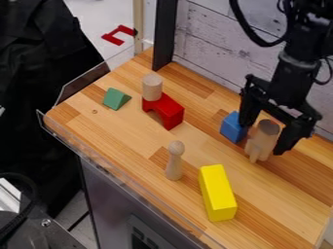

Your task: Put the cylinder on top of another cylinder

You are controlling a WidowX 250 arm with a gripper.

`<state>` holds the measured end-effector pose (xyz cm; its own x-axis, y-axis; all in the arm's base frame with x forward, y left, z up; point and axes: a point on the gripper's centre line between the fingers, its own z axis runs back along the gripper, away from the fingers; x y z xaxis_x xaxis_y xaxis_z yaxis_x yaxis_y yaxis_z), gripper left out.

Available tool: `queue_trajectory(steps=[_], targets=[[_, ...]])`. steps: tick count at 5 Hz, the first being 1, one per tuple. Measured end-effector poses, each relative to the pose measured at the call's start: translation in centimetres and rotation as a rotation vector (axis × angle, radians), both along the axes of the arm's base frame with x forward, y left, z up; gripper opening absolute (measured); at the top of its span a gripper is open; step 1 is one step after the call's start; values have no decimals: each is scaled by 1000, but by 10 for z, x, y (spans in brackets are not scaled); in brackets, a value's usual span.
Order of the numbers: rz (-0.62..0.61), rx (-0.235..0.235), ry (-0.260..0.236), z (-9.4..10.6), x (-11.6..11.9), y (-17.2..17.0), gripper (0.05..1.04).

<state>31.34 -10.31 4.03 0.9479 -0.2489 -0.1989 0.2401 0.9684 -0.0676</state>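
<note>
Wooden worktop (pixel 120 133): a yellow block (pixel 217 193) lies by the near edge; a peg figure (pixel 174 161) stands beyond. Toward the right edge, the gripper (pixel 262 139) is wide open astride a dark-topped wooden cylinder (pixel 266 132), presumably to clasp its sides; no grip is evident. Blue block (pixel 232 127) beside. Farther, an upright cylinder (pixel 152 87) sits on a red arch (pixel 167 111), its flat top a likely support.

The arch block (pixel 170 110) is red, the cylinder (pixel 152 87) on it pale tan, triangular prism (pixel 116 98) green, rectangular block (pixel 217 192) yellow, small block (pixel 232 128) blue, the tabletop (pixel 110 133) striped honey and brown
</note>
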Motion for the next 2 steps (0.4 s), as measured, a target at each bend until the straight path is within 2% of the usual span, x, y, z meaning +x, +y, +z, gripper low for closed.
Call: queue_trajectory(steps=[2], targets=[[-10,-5,13,-8,5,-2,961]])
